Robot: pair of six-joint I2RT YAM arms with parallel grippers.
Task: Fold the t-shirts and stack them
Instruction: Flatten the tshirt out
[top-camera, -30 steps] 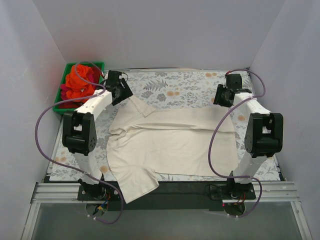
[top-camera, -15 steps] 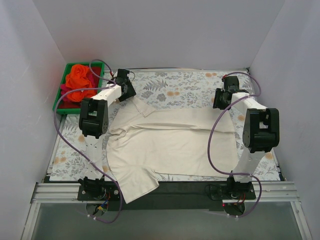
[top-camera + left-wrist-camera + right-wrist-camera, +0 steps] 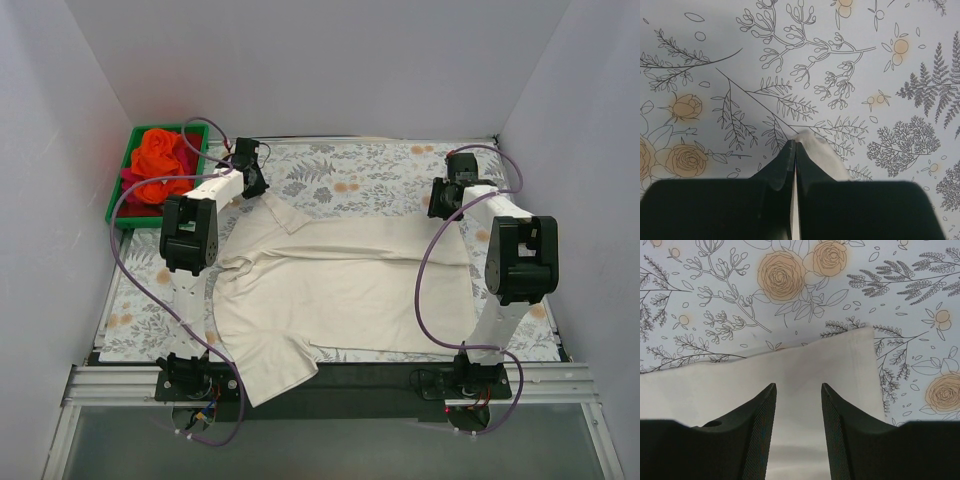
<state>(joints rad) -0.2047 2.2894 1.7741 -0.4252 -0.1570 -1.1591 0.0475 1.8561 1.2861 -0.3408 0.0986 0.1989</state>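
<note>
The cream t-shirt (image 3: 340, 285) lies spread on the floral tablecloth (image 3: 350, 175), one sleeve hanging over the near edge. My left gripper (image 3: 252, 182) sits at its far left corner. In the left wrist view that gripper (image 3: 794, 143) is shut on a pinch of the cream t-shirt (image 3: 827, 157), whose tip pokes out past the fingers. At the far right corner, my right gripper (image 3: 447, 200) hovers open. In the right wrist view it (image 3: 798, 386) is over the cream cloth (image 3: 850, 360) with nothing between its fingers. The orange t-shirt (image 3: 160, 155) and the red-magenta t-shirt (image 3: 132, 182) lie bunched in a bin.
A green bin (image 3: 117, 208) stands at the far left beside the tablecloth and holds the two bright shirts. White walls close in the table on three sides. A black strip (image 3: 390, 375) runs along the near edge between the arm bases.
My left arm swung out toward the far left corner of the cream shirt and its jaws closed on the cloth there. The right arm barely moved.
</note>
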